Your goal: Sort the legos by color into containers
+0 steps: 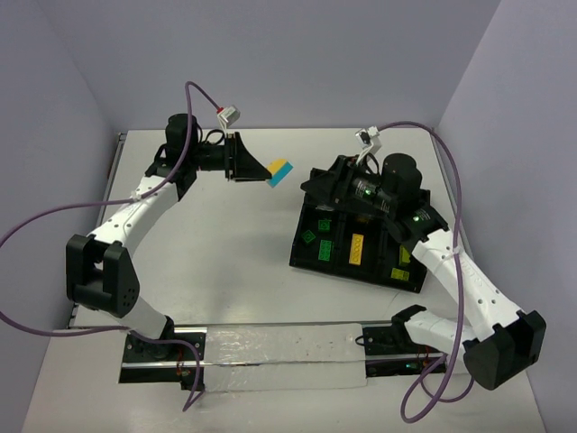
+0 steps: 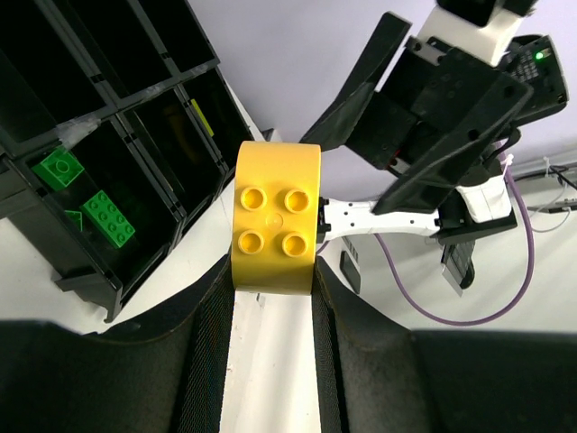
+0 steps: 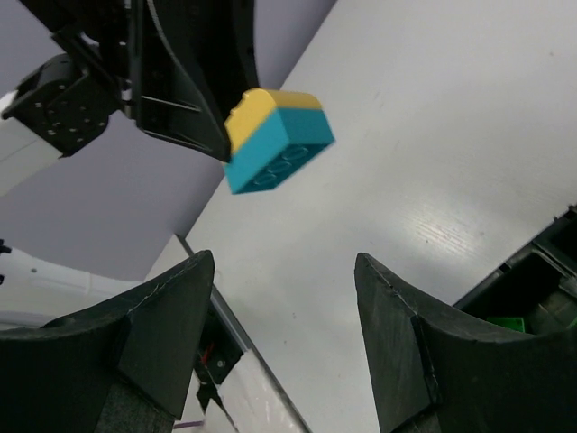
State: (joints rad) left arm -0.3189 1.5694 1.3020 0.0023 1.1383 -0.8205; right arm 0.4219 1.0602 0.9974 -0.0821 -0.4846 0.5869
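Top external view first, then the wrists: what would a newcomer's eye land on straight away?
The left claw pinches a yellow-and-blue brick stack, holding it out at mid-scene. At the right stands the black tray, with green bricks and a yellow brick in separate compartments. The right claw is open and empty, pointing at the held stack.

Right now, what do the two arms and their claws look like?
The left arm and right arm have white links with black joints and bases. A purple cable loops along each, ending in a small white plug. The left claw and right claw are black, with broad wedge-shaped fingers. Green lights glow on the right arm.
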